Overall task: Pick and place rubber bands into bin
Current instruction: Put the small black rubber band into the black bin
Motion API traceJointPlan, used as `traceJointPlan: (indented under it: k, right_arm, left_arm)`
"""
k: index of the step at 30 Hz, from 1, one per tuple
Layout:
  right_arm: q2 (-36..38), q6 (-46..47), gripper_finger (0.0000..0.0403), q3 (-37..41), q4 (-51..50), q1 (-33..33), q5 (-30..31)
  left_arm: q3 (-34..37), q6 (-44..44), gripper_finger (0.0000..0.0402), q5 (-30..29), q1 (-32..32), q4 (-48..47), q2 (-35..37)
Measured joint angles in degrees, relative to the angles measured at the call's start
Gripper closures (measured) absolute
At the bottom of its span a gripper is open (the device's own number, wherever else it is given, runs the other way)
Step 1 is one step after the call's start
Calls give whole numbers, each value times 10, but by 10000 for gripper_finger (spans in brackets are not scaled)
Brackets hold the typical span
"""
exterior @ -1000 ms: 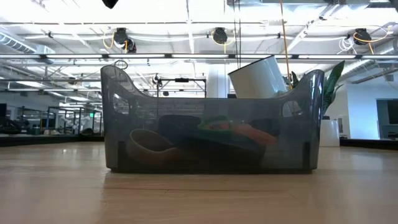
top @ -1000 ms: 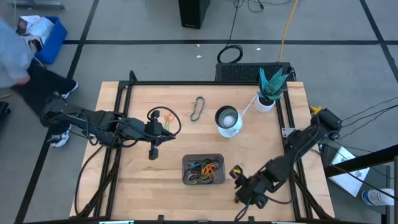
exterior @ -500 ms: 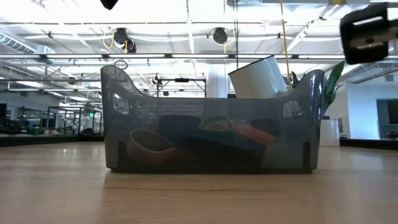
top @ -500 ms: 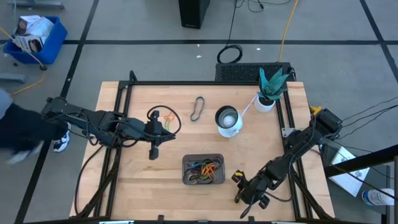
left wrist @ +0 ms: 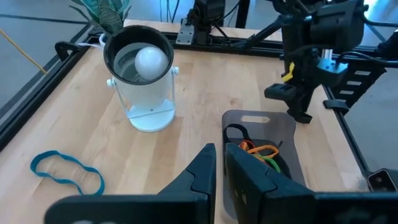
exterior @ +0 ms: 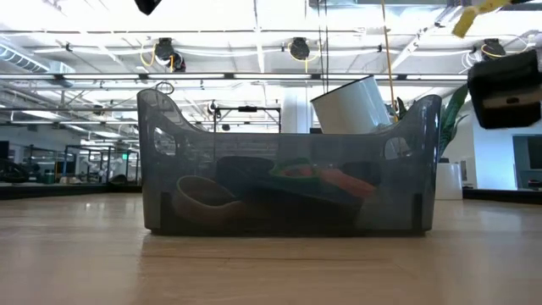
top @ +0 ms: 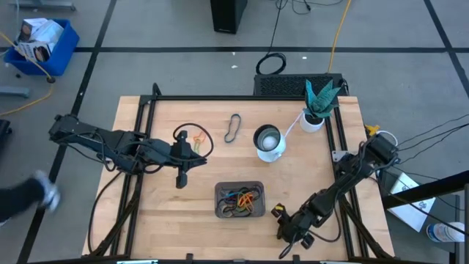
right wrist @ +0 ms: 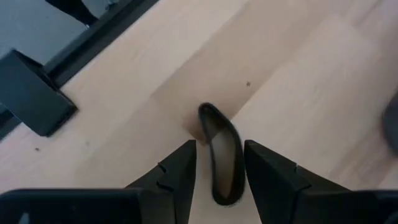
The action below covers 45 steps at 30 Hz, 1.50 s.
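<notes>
The right claw (top: 280, 214) is hanging low in the frame of the overhead view, just right of the bin (top: 239, 200). In its own wrist view its fingers (right wrist: 177, 167) are standing a little apart with a dark, flattened loop of band (right wrist: 221, 154) running down between them. Whether the loop is pinched or only lying on the wood, I cannot tell.

What could go wrong, as I judge it: a thin floppy loop like that may slip out as the claw is lifting, or cling to one finger and refuse to drop over the bin. Swinging toward the bin, the claw could also be knocking its low wall and shoving it across the smooth boards.

The left claw (top: 181, 178) is waiting at centre left, fingers (left wrist: 202, 180) nearly together and holding nothing.

The bin is a shallow, smoky grey tray with rounded corners, see-through from the side, with a tangle of orange, green and dark bands (top: 242, 198) lying in it. A blue-green band (left wrist: 67, 171) is lying loose on the pale wooden table (top: 293, 176) in a wavy oval, upper middle in the overhead view. Beside it, a glossy white cup (top: 268, 143) is tilting, and a small potted plant (top: 316, 106) is sitting at the upper right.
</notes>
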<state>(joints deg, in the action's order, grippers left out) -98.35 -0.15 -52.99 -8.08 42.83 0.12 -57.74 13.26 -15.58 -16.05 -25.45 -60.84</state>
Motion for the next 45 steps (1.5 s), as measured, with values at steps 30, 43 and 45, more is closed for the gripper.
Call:
traceJointPlan:
  k: [30,43,45]
  right_arm:
    - [-24,56,275,-1,10,0,-2]
    - [-3,39,397,0,4,-1,2]
    - [26,39,398,0,-4,-4,31]
  left_arm:
    - [0,5,360,0,0,0,0]
    - [0,7,360,0,0,0,0]
    - [0,7,360,0,0,0,0]
